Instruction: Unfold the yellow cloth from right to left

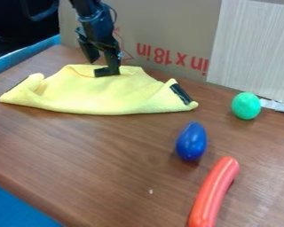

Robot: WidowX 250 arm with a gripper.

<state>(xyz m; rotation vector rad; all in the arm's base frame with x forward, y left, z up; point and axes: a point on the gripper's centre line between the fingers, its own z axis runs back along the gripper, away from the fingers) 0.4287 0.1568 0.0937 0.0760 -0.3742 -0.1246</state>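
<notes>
The gripper (pixel 98 66) hangs over the back edge of the yellow cloth (pixel 103 93), near the middle of that edge. Its two fingers stand apart, so it is open, and the right one is at or just above the fabric; contact cannot be told. The cloth lies at the back left of the table, folded, with a long, nearly straight front edge. Its left corner is bunched up, and a black strip (pixel 181 94) marks its right corner.
To the right of the cloth are a green ball and a blue egg-shaped object. An orange-red sausage-shaped toy (pixel 214 193) lies at the front right. Cardboard (pixel 162 35) and a pale panel (pixel 254 48) stand along the back.
</notes>
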